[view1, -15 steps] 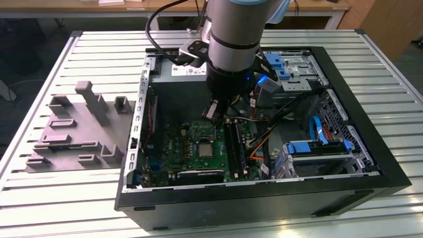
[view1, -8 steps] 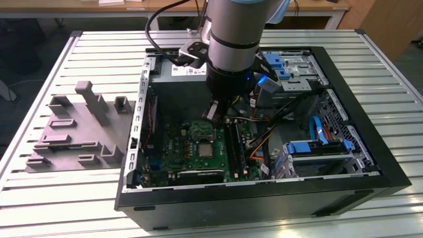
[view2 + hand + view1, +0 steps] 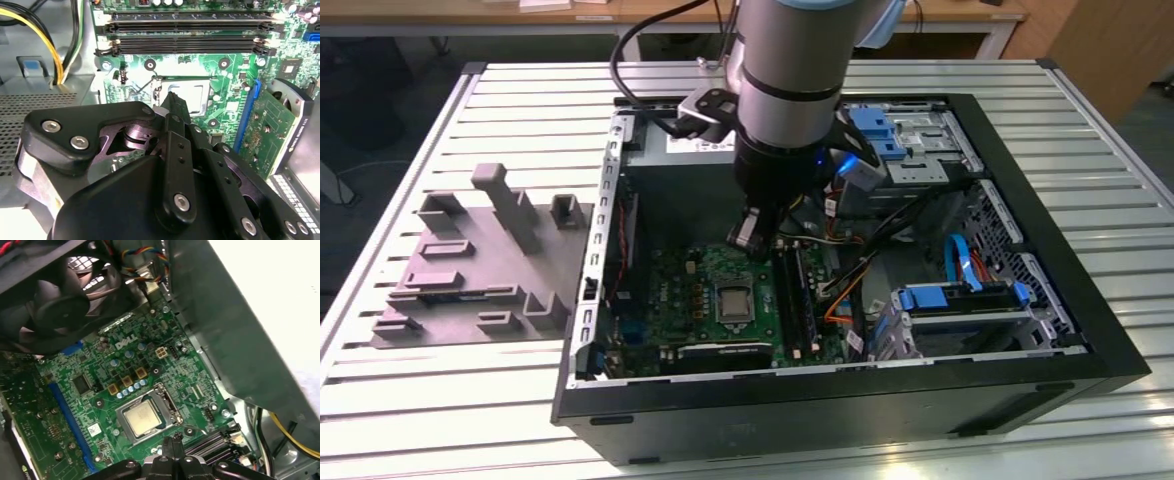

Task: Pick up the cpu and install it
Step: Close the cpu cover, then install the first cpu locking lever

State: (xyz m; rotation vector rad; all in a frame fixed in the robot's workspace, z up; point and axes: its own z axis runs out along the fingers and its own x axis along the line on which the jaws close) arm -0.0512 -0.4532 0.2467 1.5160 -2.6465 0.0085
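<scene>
The cpu (image 3: pixel 142 419), a small pale metal square, lies flat inside the open socket frame (image 3: pixel 170 402) on the green motherboard (image 3: pixel 125 365). In the second wrist view the cpu (image 3: pixel 196 95) is partly covered by my fingertips. My gripper (image 3: pixel 172 440) hangs just above the board beside the socket's edge, fingers pressed together with nothing between them. In the exterior view my gripper (image 3: pixel 750 243) reaches down into the open computer case (image 3: pixel 1067 330), a little above the cpu (image 3: pixel 732 300).
Black memory slots (image 3: pixel 185 30) run beside the socket, and an upright expansion card (image 3: pixel 270 130) stands on its other side. A black fan (image 3: pixel 55 295) and yellow cables (image 3: pixel 50 45) are close by. Blue drive brackets (image 3: pixel 961 298) and a grey fixture (image 3: pixel 480 260) lie further off.
</scene>
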